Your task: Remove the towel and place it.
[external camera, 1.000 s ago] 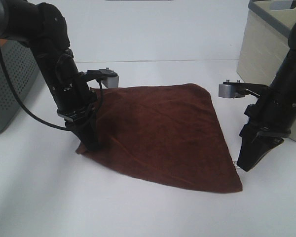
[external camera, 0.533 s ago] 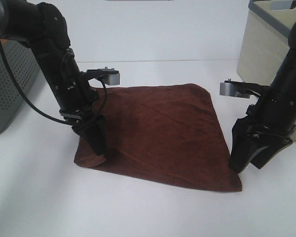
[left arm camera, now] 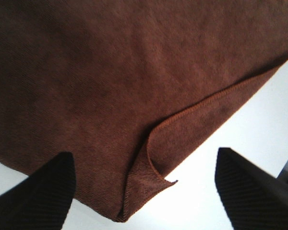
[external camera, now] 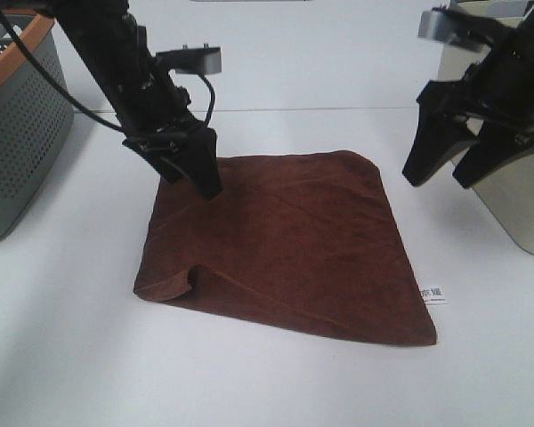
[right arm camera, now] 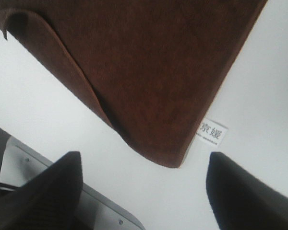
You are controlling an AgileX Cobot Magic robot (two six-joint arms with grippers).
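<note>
The towel (external camera: 285, 245) lies spread flat on the white table (external camera: 62, 356), in the middle of the scene, nothing holding it. Both arms are up in the air above it. The left gripper (external camera: 189, 171) hangs over the towel's far left edge with its jaws wide and empty; its wrist view shows both dark tips apart with only cloth and table between them. The right gripper (external camera: 452, 160) is off to the right, above bare table and in front of the beige bin (external camera: 507, 200), jaws not quite as wide, carrying nothing.

My read: the cloth is laid out and let go, so the placing looks done. The near left corner is curled over on itself, likely a leftover from being pinched there. The small white tag (external camera: 433, 293) sticks out at the near right corner, print too small to read from up high.

Hard to see: the grey mesh basket (external camera: 22, 133) on the left is cut off by the frame, its inside hidden. The bin's top is also cropped, and the right arm covers part of it
</note>
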